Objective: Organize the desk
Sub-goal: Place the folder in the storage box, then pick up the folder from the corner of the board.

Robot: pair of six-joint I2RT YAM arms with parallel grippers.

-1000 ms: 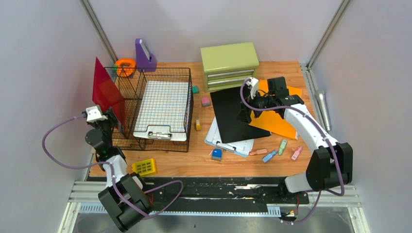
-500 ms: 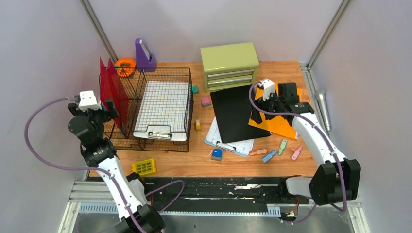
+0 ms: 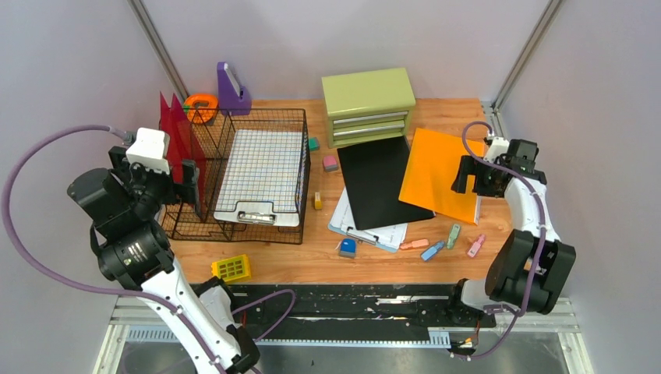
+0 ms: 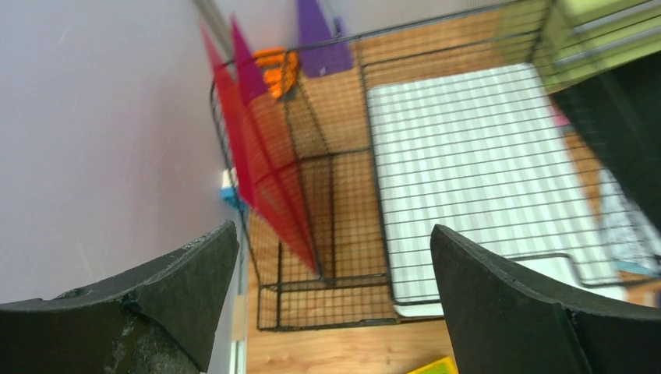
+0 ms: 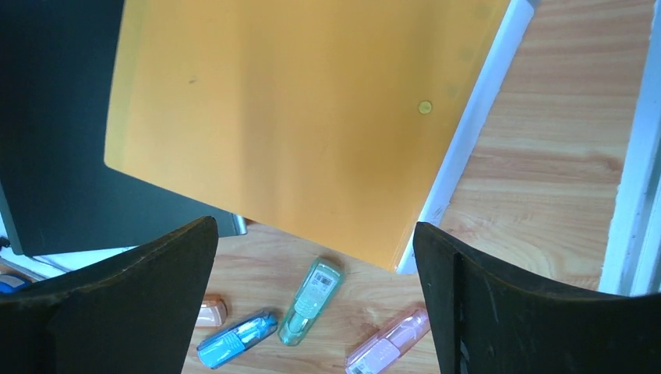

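The desk (image 3: 312,265) is a light wood top. My left gripper (image 3: 156,175) hangs open and empty above the near left corner of a black wire basket (image 3: 234,230). From the left wrist, the gripper (image 4: 335,296) looks down on red folders (image 4: 265,187) standing in the basket's left slot. My right gripper (image 3: 474,185) is open and empty over the right edge of an orange folder (image 3: 436,175). That folder lies flat, overlapping a black folder (image 3: 378,179). Below the right gripper (image 5: 316,296) lie green (image 5: 312,300), blue (image 5: 238,339) and pink (image 5: 390,351) correction tapes.
A gridded clipboard (image 3: 261,167) lies in the basket. At the back stand a green drawer cabinet (image 3: 368,105), a purple file holder (image 3: 231,92) and an orange tape dispenser (image 3: 201,107). A yellow pad (image 3: 231,268) and a blue item (image 3: 348,248) sit near the front edge.
My left gripper opened, let go of a red folder now standing in the basket, and rose back to the left. My right gripper slid right off the folders, opening wider.
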